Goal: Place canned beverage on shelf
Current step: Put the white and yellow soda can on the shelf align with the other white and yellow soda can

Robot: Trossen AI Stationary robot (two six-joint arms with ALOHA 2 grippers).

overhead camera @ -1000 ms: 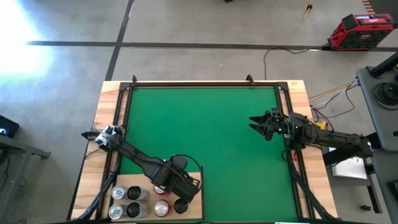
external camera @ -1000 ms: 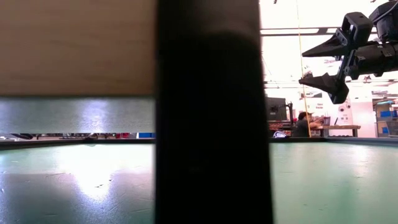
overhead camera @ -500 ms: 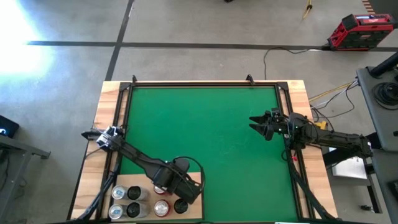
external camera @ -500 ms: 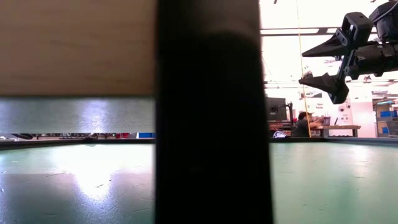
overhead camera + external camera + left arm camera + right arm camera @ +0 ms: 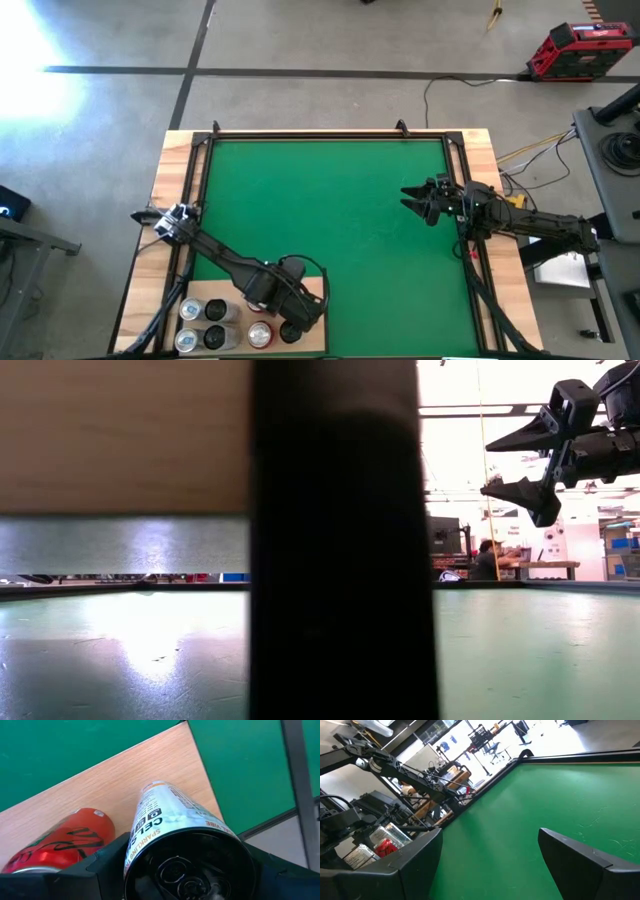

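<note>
The shelf [image 5: 232, 293] is a pale wood panel at the table's near left corner, and it also shows in the low view [image 5: 120, 435]. Several cans stand on it, among them a red can [image 5: 60, 845]. My left gripper [image 5: 292, 325] is over the shelf's right end, part open around a white can with a black top [image 5: 170, 820] that stands upright beside the red can. My right gripper [image 5: 415, 200] is open and empty, raised over the green mat's right side; it also shows in the low view [image 5: 515, 460]. My left gripper has the white can's upper rim [image 5: 131, 851] between its two fingers, one on each side. The fingers come from above, pointing down. The can is upright, and its lower end [image 5: 159, 787] is at the shelf's wood; whether it rests there I cannot tell.
Silver and dark-topped cans [image 5: 202, 325] fill the shelf's left part. A dark post [image 5: 335, 540] blocks the middle of the low view. A black frame rail [image 5: 330, 136] runs round the green mat [image 5: 330, 210]. A person [image 5: 488, 560] sits far behind the table.
My left arm has eased a little toward the table's near edge over the shelf, with the white can staying upright between its fingers. My right arm has kept still.
</note>
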